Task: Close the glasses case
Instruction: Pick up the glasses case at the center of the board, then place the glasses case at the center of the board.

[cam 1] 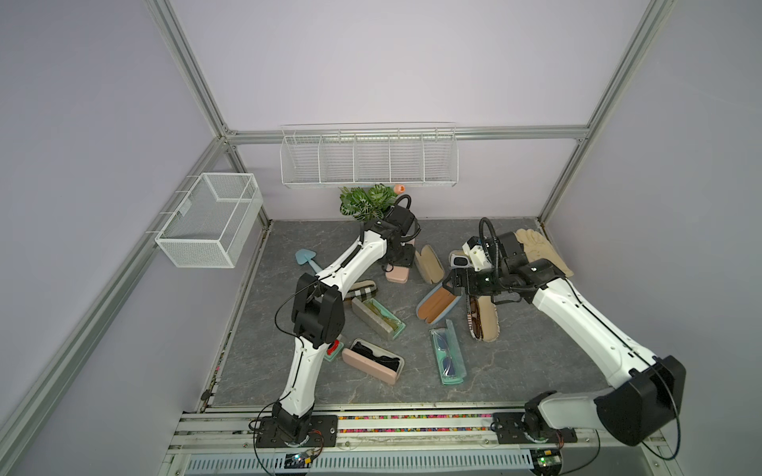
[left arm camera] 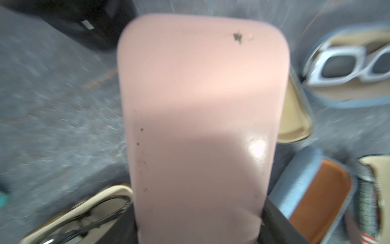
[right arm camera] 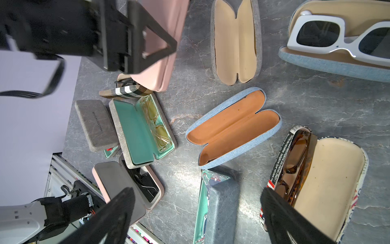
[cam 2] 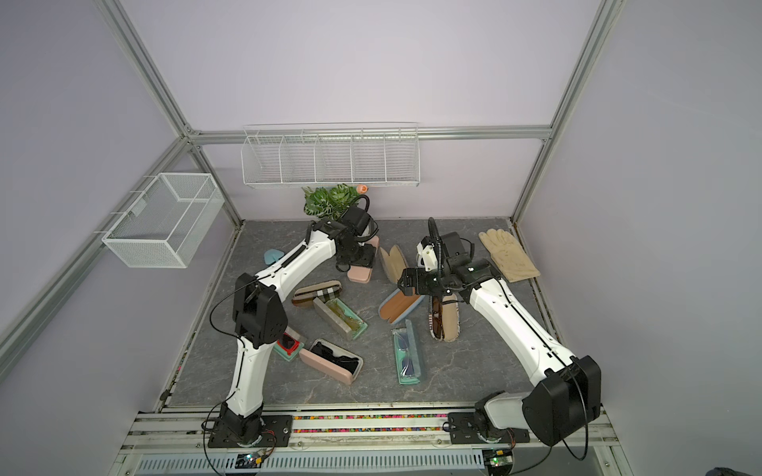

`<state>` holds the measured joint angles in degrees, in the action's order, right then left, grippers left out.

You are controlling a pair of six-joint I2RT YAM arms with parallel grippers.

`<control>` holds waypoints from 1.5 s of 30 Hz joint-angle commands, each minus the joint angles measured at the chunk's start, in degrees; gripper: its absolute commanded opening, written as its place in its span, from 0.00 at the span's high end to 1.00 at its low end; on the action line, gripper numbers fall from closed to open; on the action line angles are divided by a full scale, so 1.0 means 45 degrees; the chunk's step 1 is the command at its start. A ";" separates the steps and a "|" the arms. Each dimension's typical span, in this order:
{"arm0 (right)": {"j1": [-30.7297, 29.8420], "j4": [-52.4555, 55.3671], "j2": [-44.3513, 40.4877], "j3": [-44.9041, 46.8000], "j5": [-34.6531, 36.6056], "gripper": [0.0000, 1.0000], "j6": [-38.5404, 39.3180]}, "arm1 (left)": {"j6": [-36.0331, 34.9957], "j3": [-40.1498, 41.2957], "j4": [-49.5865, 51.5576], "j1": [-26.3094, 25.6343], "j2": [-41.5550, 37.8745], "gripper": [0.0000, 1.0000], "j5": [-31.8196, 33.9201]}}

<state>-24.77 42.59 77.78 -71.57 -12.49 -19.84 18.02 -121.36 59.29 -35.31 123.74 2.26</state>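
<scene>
A pink glasses case (cam 1: 399, 275) (cam 2: 359, 275) is held in the air above the back middle of the grey table. My left gripper (cam 1: 393, 263) (cam 2: 357, 263) is shut on it from above. In the left wrist view the pink case (left arm camera: 200, 105) fills the gap between the two black fingers (left arm camera: 274, 219), its lid down and smooth. The right wrist view shows the pink case (right arm camera: 168, 63) with its seam together. My right gripper (cam 1: 448, 284) (right arm camera: 196, 196) hangs open over the table, above an open blue case with orange lining (cam 1: 436, 306) (right arm camera: 232, 128).
Several open cases lie around: a beige one (cam 1: 429, 263), a grey-teal one with yellow glasses (cam 1: 377, 317), a pink one with black glasses (cam 1: 373, 360), a teal one (cam 1: 447, 356), a patterned one with brown sunglasses (cam 1: 484, 319). Gloves (cam 1: 540, 247) and a plant (cam 1: 363, 202) sit at the back.
</scene>
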 commanded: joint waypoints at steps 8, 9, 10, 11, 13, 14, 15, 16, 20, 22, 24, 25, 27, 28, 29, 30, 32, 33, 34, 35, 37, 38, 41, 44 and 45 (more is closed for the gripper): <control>0.0086 -0.0034 -0.0380 -0.0009 -0.0853 0.04 0.0493 | 0.0892 0.0574 0.1832 0.2181 -0.1974 0.45 0.2384; 0.0071 -0.0069 -0.0365 0.0001 -0.0921 0.04 0.0511 | 0.0941 0.1010 0.1689 0.2517 -0.2210 0.46 0.2341; 0.0076 -0.0104 -0.0318 -0.0027 -0.0955 0.03 0.0534 | 0.0994 0.1457 0.1525 0.2865 -0.2496 0.45 0.2310; 0.0086 -0.0125 -0.0303 -0.0001 -0.1005 0.04 0.0530 | 0.1024 0.1830 0.1393 0.3183 -0.2685 0.46 0.2276; 0.0076 -0.0200 -0.0219 -0.0012 -0.1095 0.04 0.0527 | 0.1071 0.2599 0.1167 0.3926 -0.3000 0.46 0.2071; 0.0086 -0.0235 -0.0180 -0.0021 -0.1148 0.04 0.0524 | 0.1083 0.2919 0.1069 0.4240 -0.3133 0.46 0.1991; 0.0077 -0.0273 -0.0156 -0.0017 -0.1207 0.04 0.0522 | 0.1093 0.3264 0.0916 0.4543 -0.3254 0.46 0.1963; 0.0080 -0.0297 -0.0084 -0.0042 -0.1238 0.04 0.0523 | 0.1093 0.3598 0.0788 0.4878 -0.3369 0.46 0.1882; 0.0077 -0.0494 0.0206 -0.0139 -0.1434 0.04 0.0454 | 0.1064 0.4485 0.0391 0.5697 -0.3429 0.46 0.1817; 0.0081 -0.0530 0.0445 -0.0268 -0.1574 0.04 0.0445 | 0.1015 0.4799 0.0221 0.6006 -0.3295 0.46 0.1825; 0.0091 -0.0528 0.0653 -0.0373 -0.1666 0.04 0.0411 | 0.1034 0.5020 0.0059 0.6219 -0.3149 0.46 0.1852; 0.0085 -0.0524 0.0759 -0.0432 -0.1725 0.04 0.0416 | 0.1071 0.5133 -0.0039 0.6342 -0.3077 0.47 0.1876; 0.0064 -0.0519 0.0886 -0.0474 -0.1793 0.04 0.0414 | 0.1112 0.5329 -0.0273 0.6529 -0.2939 0.47 0.1890; 0.0069 -0.0528 0.0925 -0.0492 -0.1792 0.04 0.0415 | 0.1146 0.5413 -0.0366 0.6627 -0.2840 0.47 0.1892; 0.0057 -0.0547 0.0951 -0.0486 -0.1794 0.04 0.0407 | 0.1151 0.5454 -0.0468 0.6703 -0.2762 0.47 0.1880; 0.0066 -0.0555 0.0994 -0.0516 -0.1794 0.04 0.0406 | 0.1186 0.5502 -0.0584 0.6778 -0.2645 0.47 0.1825; 0.0066 -0.0548 0.1078 -0.0536 -0.1824 0.04 0.0439 | 0.1227 0.5543 -0.0767 0.6867 -0.2410 0.47 0.1763; 0.0059 -0.0536 0.1148 -0.0540 -0.1814 0.04 0.0443 | 0.1239 0.5532 -0.0838 0.6870 -0.2259 0.47 0.1731; 0.0057 -0.0510 0.1209 -0.0568 -0.1814 0.04 0.0435 | 0.1249 0.5501 -0.0889 0.6888 -0.2092 0.47 0.1692; 0.0056 -0.0498 0.1269 -0.0585 -0.1814 0.04 0.0458 | 0.1268 0.5488 -0.0957 0.6890 -0.1978 0.47 0.1675; 0.0056 -0.0437 0.1395 -0.0623 -0.1819 0.04 0.0463 | 0.1323 0.5508 -0.1129 0.6903 -0.1786 0.47 0.1676; 0.0069 -0.0426 0.1451 -0.0645 -0.1795 0.04 0.0492 | 0.1362 0.5541 -0.1180 0.6926 -0.1695 0.47 0.1682; 0.0069 -0.0380 0.1580 -0.0733 -0.1794 0.04 0.0508 | 0.1497 0.5634 -0.1345 0.7016 -0.1471 0.47 0.1693; 0.0066 -0.0376 0.1676 -0.0779 -0.1809 0.03 0.0527 | 0.1623 0.5898 -0.1598 0.7133 -0.1390 0.47 0.1694; 0.0058 -0.0367 0.1715 -0.0790 -0.1813 0.04 0.0530 | 0.1674 0.6003 -0.1694 0.7172 -0.1385 0.47 0.1690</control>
<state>-24.73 40.82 84.82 -73.67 -19.62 -18.52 23.75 -95.20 53.89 -3.86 117.19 9.72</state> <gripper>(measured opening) 0.965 0.693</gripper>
